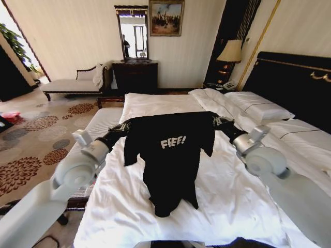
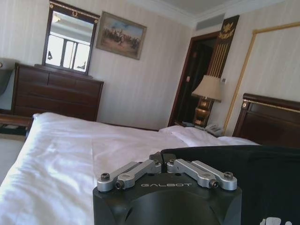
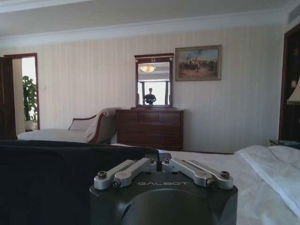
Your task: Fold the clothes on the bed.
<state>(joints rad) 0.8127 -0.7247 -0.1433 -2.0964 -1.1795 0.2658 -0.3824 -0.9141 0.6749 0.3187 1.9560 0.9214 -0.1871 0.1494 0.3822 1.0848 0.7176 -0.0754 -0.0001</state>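
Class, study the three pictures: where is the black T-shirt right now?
In the head view the black T-shirt hangs mid-frame over the white bed, stretched by its shoulders between the left end effector and right end effector, hem trailing on the duvet.

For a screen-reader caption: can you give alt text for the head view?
Both end effectors, left and right, hold a black T-shirt up by its shoulders over a white bed, its hem trailing on the sheets.

This is looking like a hotel bedroom: a large bed (image 1: 155,103) with white linen and a dark headboard (image 1: 295,82) is taking up most of the floor. A lamp (image 1: 230,51) is standing by a bedside phone (image 1: 228,86), a framed painting (image 1: 166,17) and mirror (image 1: 132,32) are hanging above a dark dresser (image 1: 135,76), and a chaise longue (image 1: 77,82) is sitting on patterned carpet (image 1: 36,139).
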